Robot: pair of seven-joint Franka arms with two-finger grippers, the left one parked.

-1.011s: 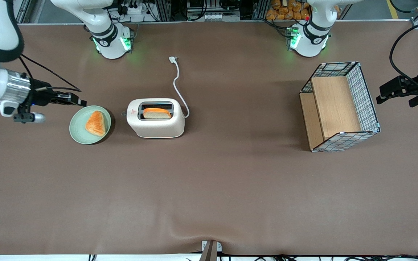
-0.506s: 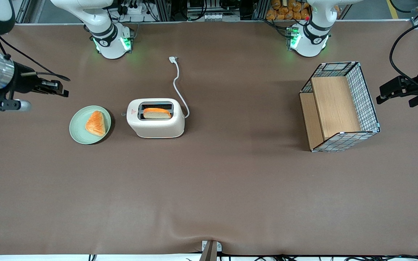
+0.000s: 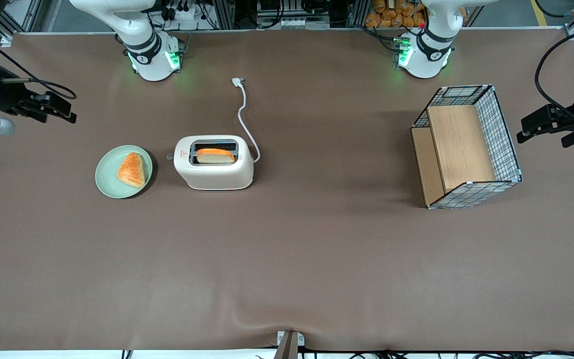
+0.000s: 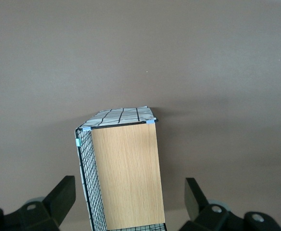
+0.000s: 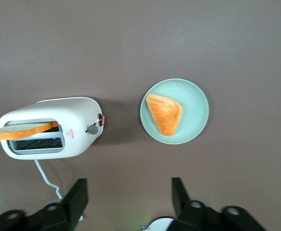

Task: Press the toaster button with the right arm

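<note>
— Pulled the gripper (image 3: 65,112) back from the plate (image 3: 102,180), up toward the bench edge at the working arm's end.

— Open or shut?

— Open wide. Holding nothing.

— And where to find the toaster (image 3: 214,172)?

— Out in the open bench, away from every edge, just beside the plate, with a bread slice (image 3: 215,155) in one slot.

— Pressed the toaster button (image 3: 169,156) yet?

— Probably yes. Sticks out of the end facing the plate, well apart from the gripper. Still drawing back, away from it.
</note>
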